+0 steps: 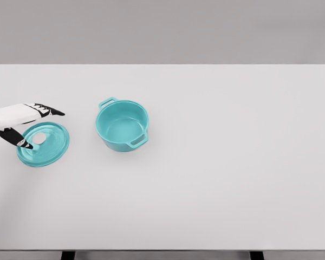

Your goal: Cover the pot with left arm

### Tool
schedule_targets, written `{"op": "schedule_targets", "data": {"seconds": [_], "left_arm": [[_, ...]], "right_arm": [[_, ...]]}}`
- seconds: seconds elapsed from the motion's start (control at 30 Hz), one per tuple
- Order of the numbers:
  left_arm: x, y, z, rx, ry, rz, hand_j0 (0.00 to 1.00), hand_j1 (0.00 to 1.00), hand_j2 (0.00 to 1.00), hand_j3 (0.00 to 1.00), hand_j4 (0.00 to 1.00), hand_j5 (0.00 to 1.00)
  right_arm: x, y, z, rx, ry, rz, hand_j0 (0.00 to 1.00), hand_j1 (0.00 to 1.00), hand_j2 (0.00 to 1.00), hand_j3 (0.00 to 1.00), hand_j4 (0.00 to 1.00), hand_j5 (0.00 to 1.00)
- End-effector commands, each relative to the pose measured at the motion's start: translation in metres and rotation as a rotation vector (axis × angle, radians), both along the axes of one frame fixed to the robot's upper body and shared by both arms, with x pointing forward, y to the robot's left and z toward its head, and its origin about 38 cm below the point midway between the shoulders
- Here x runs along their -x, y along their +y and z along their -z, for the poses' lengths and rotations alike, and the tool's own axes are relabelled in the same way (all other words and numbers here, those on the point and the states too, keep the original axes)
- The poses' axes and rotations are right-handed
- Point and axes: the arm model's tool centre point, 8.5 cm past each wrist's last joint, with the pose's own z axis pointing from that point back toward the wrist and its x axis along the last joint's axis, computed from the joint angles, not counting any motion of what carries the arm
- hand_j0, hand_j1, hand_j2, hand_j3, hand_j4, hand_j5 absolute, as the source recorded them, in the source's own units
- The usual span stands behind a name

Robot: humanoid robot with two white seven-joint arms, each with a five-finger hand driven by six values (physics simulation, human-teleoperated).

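Note:
A teal pot (122,124) with two side handles stands uncovered on the white table (216,162), left of the middle. Its teal lid (45,144) lies flat on the table to the pot's left, with a pale knob near its centre. My left hand (39,127) comes in from the left edge and hovers over the lid's left part. Its black-tipped fingers are spread, the thumb by the knob and the other fingers reaching past the lid's far rim. It holds nothing. The right arm is out of view.
The white table's far edge runs along the top against a grey wall. Its front edge shows at the bottom of the picture.

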Motion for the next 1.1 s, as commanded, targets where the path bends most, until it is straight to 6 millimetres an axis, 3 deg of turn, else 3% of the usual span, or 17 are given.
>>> {"op": "schedule_targets", "data": {"seconds": [0.0, 0.07, 0.27, 0.63, 0.8, 0.87, 1.07], "left_arm": [[0.000, 0.000, -0.001, 0.003, -0.001, -0.002, 1.00, 1.00, 1.00, 1.00, 1.00, 1.00], [0.000, 0.000, 0.000, 0.000, 0.002, -0.002, 1.00, 1.00, 1.00, 1.00, 1.00, 1.00], [0.002, 0.003, 0.002, -0.005, 0.007, -0.006, 0.82, 0.82, 0.82, 0.82, 0.82, 0.82], [0.007, 0.001, 0.014, -0.020, 0.044, 0.004, 0.78, 0.78, 0.78, 0.78, 0.78, 0.78], [0.010, 0.002, 0.019, -0.015, 0.056, 0.001, 0.56, 0.56, 0.56, 0.56, 0.56, 0.56], [0.011, 0.008, 0.014, -0.017, 0.050, -0.008, 0.40, 0.40, 0.40, 0.40, 0.40, 0.40], [0.009, 0.000, 0.007, -0.009, 0.024, 0.014, 0.40, 0.40, 0.40, 0.40, 0.40, 0.40]], "right_arm": [[0.000, 0.000, 0.000, 0.000, -0.001, -0.001, 1.00, 1.00, 1.00, 1.00, 1.00, 1.00], [0.000, 0.000, 0.000, 0.000, 0.000, -0.001, 1.00, 1.00, 1.00, 1.00, 1.00, 1.00], [0.000, 0.000, 0.000, 0.000, -0.002, -0.001, 1.00, 1.00, 1.00, 1.00, 1.00, 1.00], [0.000, 0.000, 0.000, 0.000, -0.001, -0.001, 1.00, 1.00, 1.00, 1.00, 1.00, 1.00], [0.000, 0.000, 0.000, 0.000, 0.000, -0.001, 1.00, 1.00, 1.00, 1.00, 1.00, 1.00], [0.000, 0.000, 0.000, 0.000, 0.000, -0.001, 1.00, 1.00, 1.00, 1.00, 1.00, 1.00], [0.000, 0.000, 0.000, 0.000, 0.000, -0.001, 1.00, 1.00, 1.00, 1.00, 1.00, 1.00]]}}
